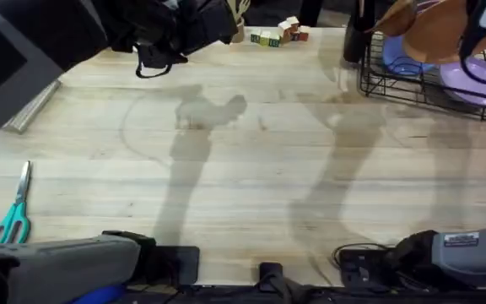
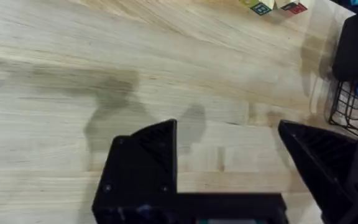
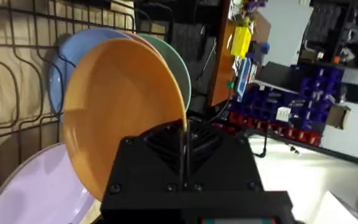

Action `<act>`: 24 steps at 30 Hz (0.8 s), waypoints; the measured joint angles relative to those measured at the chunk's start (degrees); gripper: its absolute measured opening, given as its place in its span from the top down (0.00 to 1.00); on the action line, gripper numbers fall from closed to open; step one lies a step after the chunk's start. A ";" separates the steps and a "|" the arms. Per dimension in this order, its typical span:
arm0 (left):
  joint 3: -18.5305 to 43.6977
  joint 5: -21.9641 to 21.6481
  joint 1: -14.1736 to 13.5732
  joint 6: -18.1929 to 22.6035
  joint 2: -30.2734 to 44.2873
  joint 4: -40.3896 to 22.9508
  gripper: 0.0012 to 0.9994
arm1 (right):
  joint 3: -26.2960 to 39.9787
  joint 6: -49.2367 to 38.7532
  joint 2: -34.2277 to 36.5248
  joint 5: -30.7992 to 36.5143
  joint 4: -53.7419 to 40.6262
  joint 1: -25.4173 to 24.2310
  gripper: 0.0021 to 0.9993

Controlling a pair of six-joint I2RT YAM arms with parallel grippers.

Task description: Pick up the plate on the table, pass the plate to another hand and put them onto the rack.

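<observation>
- Right claw (image 3: 184, 163) pinching the plate (image 3: 123, 112) by its rim, fingers pressed on either side of the thin edge.
- Orange-tan, glossy plate held on edge above the rack (image 3: 17, 118), clear of the table (image 1: 243, 186), its face turned toward the wires.
- In the overhead view, same plate (image 1: 437, 29) at the far right corner, just over the black wire rack (image 1: 395, 84), with the right arm's dark links partly across it.
- Blue plate (image 3: 61, 81) standing right behind the orange one; green plate (image 3: 180, 74) showing past its other edge.
- Lilac plate (image 3: 36, 186) lying low in the rack, beneath the held plate; seen from overhead (image 1: 475, 80) at the rack's right end, beside the blue plate (image 1: 403, 59).
- Left claw (image 2: 229, 162) spread wide, nothing between the fingers, hanging above bare wood.
- From overhead, left arm large and dark at the far left of the table, well apart from the rack.
- Scissors (image 1: 13, 211) with teal handles flat near the left edge; a metal bar (image 1: 32, 107) farther back on the same side.
- Small coloured blocks (image 1: 277, 35) in a row at the far edge, between the left arm and the rack.
</observation>
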 joint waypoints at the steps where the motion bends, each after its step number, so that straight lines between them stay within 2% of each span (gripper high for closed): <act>1: 0.00 -0.02 0.00 0.00 0.00 -0.02 0.01 | 0.00 -0.35 0.54 -0.04 0.78 0.05 0.97; 7: 0.00 -0.42 0.00 0.12 0.00 0.00 0.00 | 0.00 -1.53 3.77 -0.15 5.21 0.14 0.97; 24: 0.00 -0.44 0.00 0.15 0.00 -0.02 0.01 | 0.02 -1.77 7.11 -0.15 3.77 1.32 0.97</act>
